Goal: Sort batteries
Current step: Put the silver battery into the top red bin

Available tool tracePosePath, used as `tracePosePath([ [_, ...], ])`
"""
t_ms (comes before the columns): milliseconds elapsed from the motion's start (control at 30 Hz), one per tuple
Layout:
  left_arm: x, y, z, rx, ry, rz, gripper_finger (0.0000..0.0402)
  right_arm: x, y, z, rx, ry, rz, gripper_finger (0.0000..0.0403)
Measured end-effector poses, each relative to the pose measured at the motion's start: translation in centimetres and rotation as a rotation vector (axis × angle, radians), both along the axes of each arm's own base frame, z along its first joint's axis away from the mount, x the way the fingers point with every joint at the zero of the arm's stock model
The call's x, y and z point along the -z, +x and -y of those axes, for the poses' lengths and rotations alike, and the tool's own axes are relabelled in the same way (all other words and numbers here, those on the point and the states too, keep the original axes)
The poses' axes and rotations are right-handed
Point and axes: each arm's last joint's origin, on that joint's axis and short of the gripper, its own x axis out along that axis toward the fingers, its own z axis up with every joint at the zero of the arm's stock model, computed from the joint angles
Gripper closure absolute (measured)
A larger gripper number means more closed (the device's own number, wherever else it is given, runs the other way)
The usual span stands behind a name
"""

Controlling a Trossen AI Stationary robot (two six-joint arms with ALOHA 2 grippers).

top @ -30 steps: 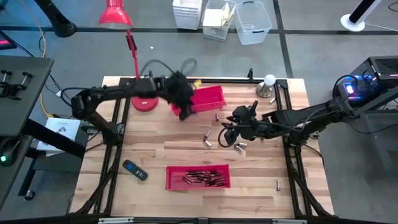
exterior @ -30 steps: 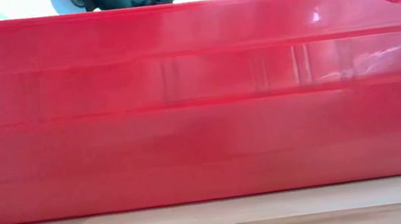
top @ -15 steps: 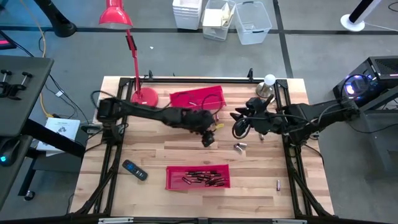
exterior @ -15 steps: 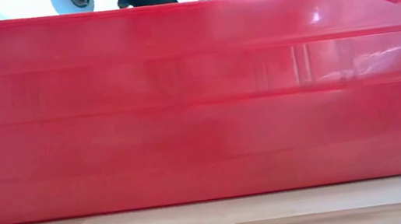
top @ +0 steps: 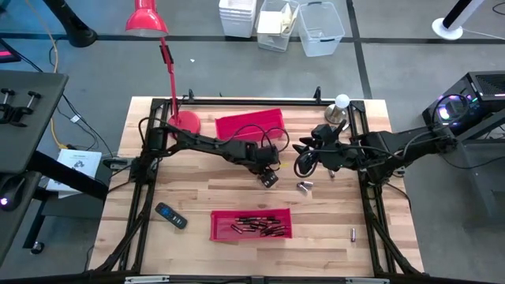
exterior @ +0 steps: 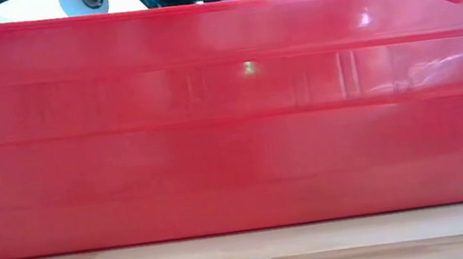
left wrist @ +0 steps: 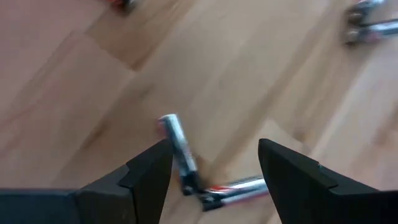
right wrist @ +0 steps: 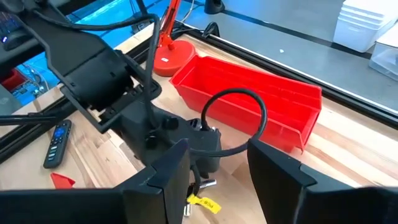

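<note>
Directly ahead of the left gripper [left wrist: 214, 163], fingers spread wide, two batteries lie on the table [top: 197, 201] in an L. One silvery battery [left wrist: 177, 149] sits in the gap close to one finger, long axis running roughly along the reach, so the pads would meet its sides. The second battery [left wrist: 239, 188] lies crosswise, end touching the first; likely to get nudged or caught on closing.

High view: left gripper [top: 267, 175] at mid-table, between the rear red tray [top: 251, 123] and the front red tray [top: 251, 224], which already holds batteries. Left arm clearly nearer this pair.

Right gripper [top: 304, 162] hangs just beside, fingers apart, holding nothing; another loose battery pair [top: 303, 186] lies near it. A lone battery [top: 353, 233] lies well apart, by the right edge.
</note>
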Motion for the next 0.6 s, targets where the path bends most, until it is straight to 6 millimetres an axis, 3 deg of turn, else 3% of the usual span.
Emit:
tracePosePath([
  [200,0.1,0.0,-0.7,-0.041,0.055,-0.001,0.0173,0.1,-0.1,0.0,0.000,-0.004,-0.015,0.0247],
  [400,2.2,0.0,-0.5,-0.051,0.025,-0.069,0.0183,0.2,-0.2,0.0,0.000,-0.007,-0.026,0.0247],
  [600,3.0,-0.1,-0.3,0.021,0.055,-0.109,0.0243,0.2,-0.2,0.1,0.020,-0.028,-0.030,0.0247],
])
